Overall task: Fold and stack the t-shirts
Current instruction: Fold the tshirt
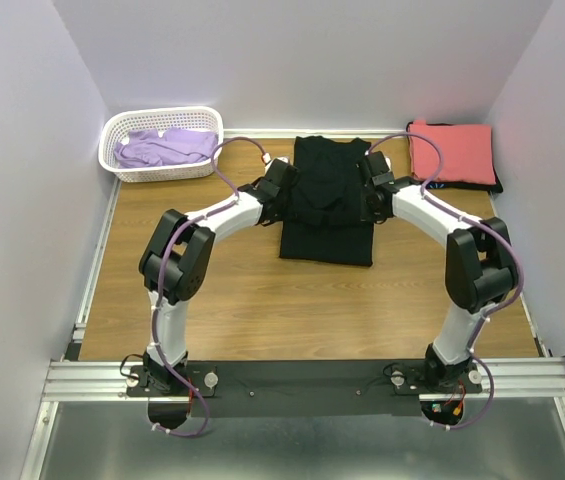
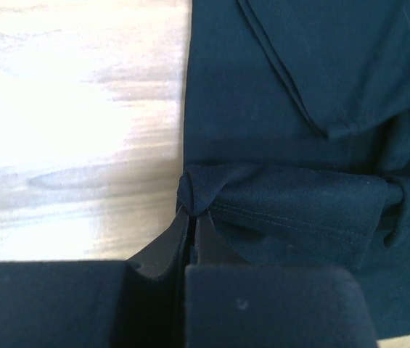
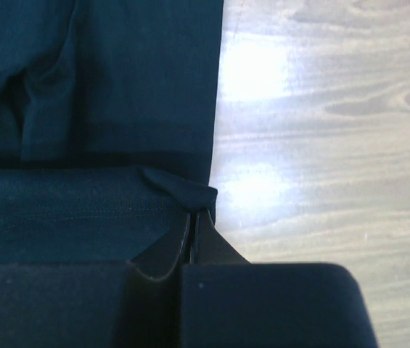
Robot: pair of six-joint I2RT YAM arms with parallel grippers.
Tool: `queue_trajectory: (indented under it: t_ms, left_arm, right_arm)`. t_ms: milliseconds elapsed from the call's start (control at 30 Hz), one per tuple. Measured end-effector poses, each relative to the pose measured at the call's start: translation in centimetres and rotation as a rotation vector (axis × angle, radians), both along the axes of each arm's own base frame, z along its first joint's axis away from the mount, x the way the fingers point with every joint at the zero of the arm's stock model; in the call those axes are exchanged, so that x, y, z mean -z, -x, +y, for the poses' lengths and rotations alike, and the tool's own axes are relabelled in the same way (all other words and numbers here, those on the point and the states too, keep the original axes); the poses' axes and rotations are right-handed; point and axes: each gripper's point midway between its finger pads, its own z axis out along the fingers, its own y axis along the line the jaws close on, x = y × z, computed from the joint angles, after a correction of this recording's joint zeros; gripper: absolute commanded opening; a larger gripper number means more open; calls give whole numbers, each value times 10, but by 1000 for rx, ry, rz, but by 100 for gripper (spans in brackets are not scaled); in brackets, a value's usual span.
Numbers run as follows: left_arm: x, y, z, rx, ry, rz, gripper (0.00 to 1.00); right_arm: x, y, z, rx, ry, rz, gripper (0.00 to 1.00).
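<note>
The plain black t-shirt [image 1: 327,200] lies partly folded in the middle of the wooden table. My left gripper [image 1: 284,190] is shut on its left edge; the left wrist view shows the jaws [image 2: 192,214] pinching a bunched hem of black cloth [image 2: 292,210]. My right gripper [image 1: 372,190] is shut on its right edge; the right wrist view shows the jaws [image 3: 194,212] pinching a fold of black cloth [image 3: 183,190]. The coral-red t-shirt [image 1: 450,152] lies folded at the back right on a dark garment [image 1: 497,183]. The lavender t-shirt [image 1: 165,147] lies in the basket.
A white plastic lattice basket [image 1: 122,165] stands at the back left. Grey walls close in the table on three sides. Bare wood [image 1: 262,310] lies between the black shirt and the arm bases. A metal rail [image 1: 302,378] runs along the near edge.
</note>
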Motion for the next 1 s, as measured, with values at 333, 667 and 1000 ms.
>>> queue_trajectory:
  t_ms: [333,667,1000]
  left_arm:
    - [22,-9,1,-20,-14,-2,22]
    - [29,-15,15,-71,-39,-24,69]
    - [-45,15,14,-99,55,-125,51]
  right_arm:
    - [29,-16,0,0,4,-12,12]
    - [28,-19,-5,-4,20,-31,34]
    - [-43,-7,37,-107,-195,-176,28]
